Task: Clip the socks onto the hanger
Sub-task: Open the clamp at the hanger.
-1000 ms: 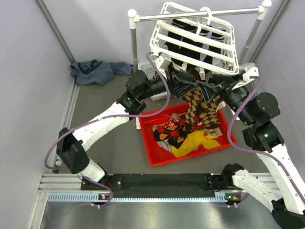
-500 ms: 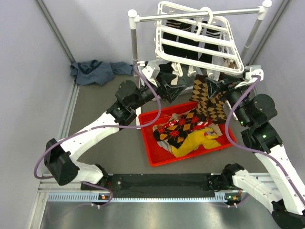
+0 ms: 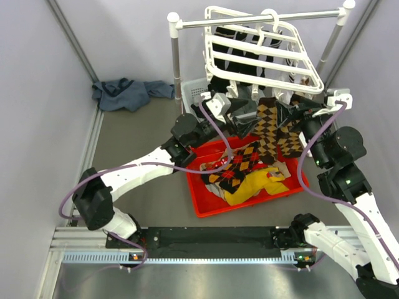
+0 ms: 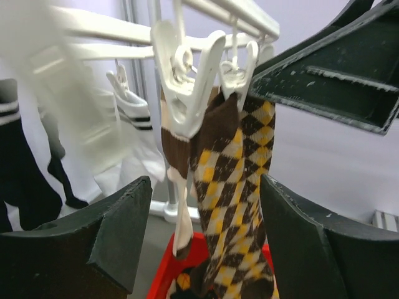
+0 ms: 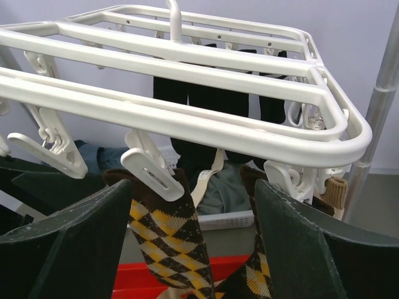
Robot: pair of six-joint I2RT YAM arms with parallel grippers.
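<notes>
The white hanger (image 3: 262, 47) hangs by its hook from the rack's rod. Two brown, tan and cream argyle socks (image 3: 269, 124) hang from its front clips. In the left wrist view one sock (image 4: 240, 205) hangs from a white clip (image 4: 187, 81), between the open jaws of my left gripper (image 4: 206, 243), untouched. In the right wrist view my right gripper (image 5: 193, 243) is open below the hanger (image 5: 187, 93). A clipped sock (image 5: 165, 243) hangs between its jaws, a second sock (image 5: 262, 274) at the right. From above, the left gripper (image 3: 246, 115) and right gripper (image 3: 291, 115) flank the socks.
A red bin (image 3: 193, 187) below holds black, red and orange argyle socks (image 3: 227, 171) and a yellow garment (image 3: 255, 187). Dark socks (image 3: 243, 59) hang further back on the hanger. Rack post (image 3: 173, 50), white basket (image 3: 194, 92) and a blue-grey cloth (image 3: 128, 93) stand behind.
My left gripper pulled back left, then came back right to the hanging sock. The hanger swung and tilted back. The sock now hangs from its clip, free of both grippers.
</notes>
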